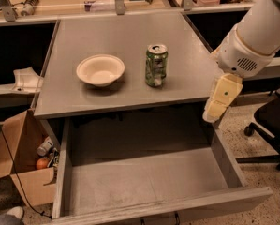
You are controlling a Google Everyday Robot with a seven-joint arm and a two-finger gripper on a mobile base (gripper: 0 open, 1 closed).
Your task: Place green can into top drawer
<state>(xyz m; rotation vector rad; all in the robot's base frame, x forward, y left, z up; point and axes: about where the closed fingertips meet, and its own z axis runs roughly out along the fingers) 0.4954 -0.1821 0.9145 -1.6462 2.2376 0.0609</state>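
On the worktop (pixel 106 36) the green can (pixel 156 65) is standing ungrasped beside a bowl (pixel 100 70), with the top drawer (pixel 149 182) gaping open. The gripper (pixel 213 110) is hovering by the right edge, holding nothing, and I cannot tell whether it is spread.

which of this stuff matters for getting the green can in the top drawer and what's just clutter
For the job:
green can, upright on the tabletop
top drawer, open
tool, beside the tabletop, clear of the can

Just lying about:
cream bowl
cardboard box
black chair
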